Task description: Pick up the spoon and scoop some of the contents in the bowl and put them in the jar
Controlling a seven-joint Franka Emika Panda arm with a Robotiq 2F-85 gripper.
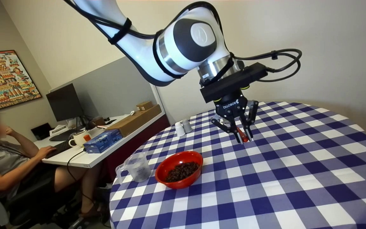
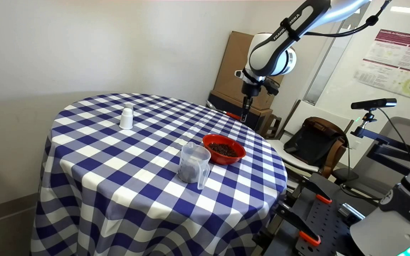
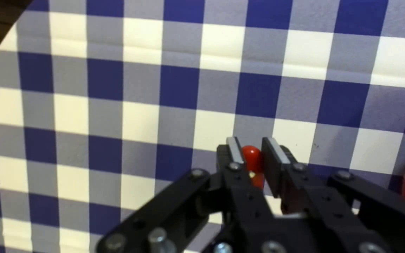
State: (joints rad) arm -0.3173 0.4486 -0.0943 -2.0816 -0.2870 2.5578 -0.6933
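Observation:
My gripper point(image 1: 245, 140) is shut on the red-orange handle of the spoon point(image 1: 240, 133) and holds it above the table. In an exterior view the handle of the spoon point(image 2: 232, 116) leads from the fingers point(image 2: 243, 118) to its silver scoop at the far side. In the wrist view the spoon's handle end point(image 3: 252, 156) sits between the fingertips point(image 3: 253, 149); its scoop is hidden there. The red bowl point(image 1: 195, 156) stands on the table with the dark brown contents point(image 1: 182, 172) in it. The clear jar point(image 1: 139, 167), with a handle and spout, stands beside the bowl.
A checkered cloth point(image 1: 265, 203) covers the round table. A white shaker point(image 1: 179, 129) and a grey shaker point(image 1: 186, 126) stand towards the back. A desk with a blue box point(image 1: 102, 141) and a seated person point(image 1: 8, 159) are beyond the table's edge. A chair point(image 2: 329, 121) stands nearby.

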